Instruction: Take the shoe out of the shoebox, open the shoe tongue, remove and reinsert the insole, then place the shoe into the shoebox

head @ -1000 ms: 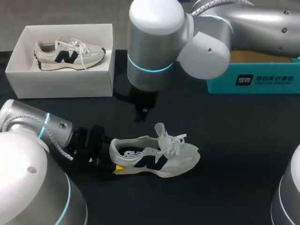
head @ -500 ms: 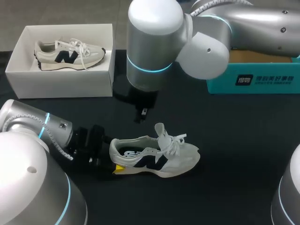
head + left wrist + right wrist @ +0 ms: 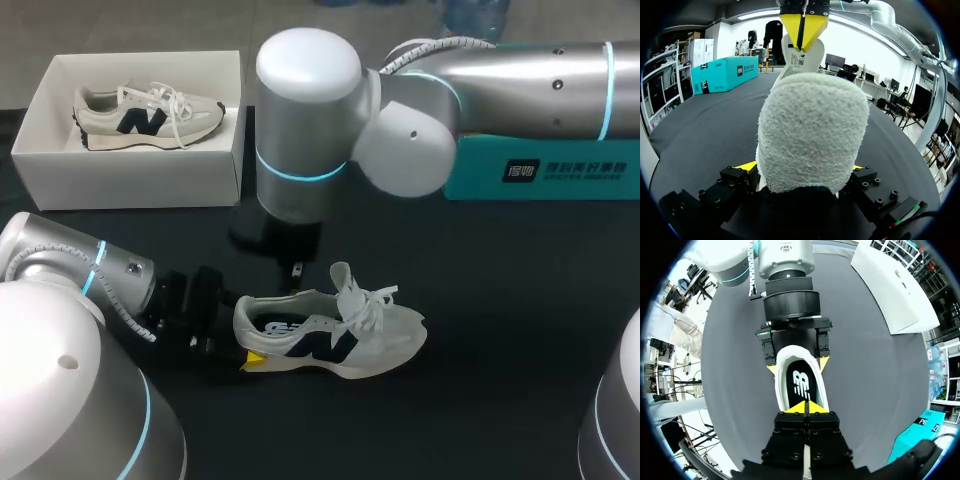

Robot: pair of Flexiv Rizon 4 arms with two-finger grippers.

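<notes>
A white shoe (image 3: 350,335) with a dark logo lies on its sole on the black table, toe pointing right. My left gripper (image 3: 240,332) grips its heel (image 3: 812,135), one yellow tip on each side (image 3: 797,366). My right gripper (image 3: 297,270) hangs just above the shoe's opening, its yellow tips pressed together (image 3: 805,407) with nothing seen between them. Under it lies the dark insole (image 3: 800,385) with a white logo. The tongue (image 3: 342,277) stands up just beyond those shut tips (image 3: 802,32). The white shoebox (image 3: 130,178) stands at the back left.
A second, matching shoe (image 3: 150,115) lies inside the shoebox. A teal box (image 3: 540,170) stands at the back right, behind my right arm. Bare black tabletop lies in front of and to the right of the shoe.
My right arm has shifted left and its gripper has come down closer to the shoe's opening. The left arm and the shoe have stayed still.
</notes>
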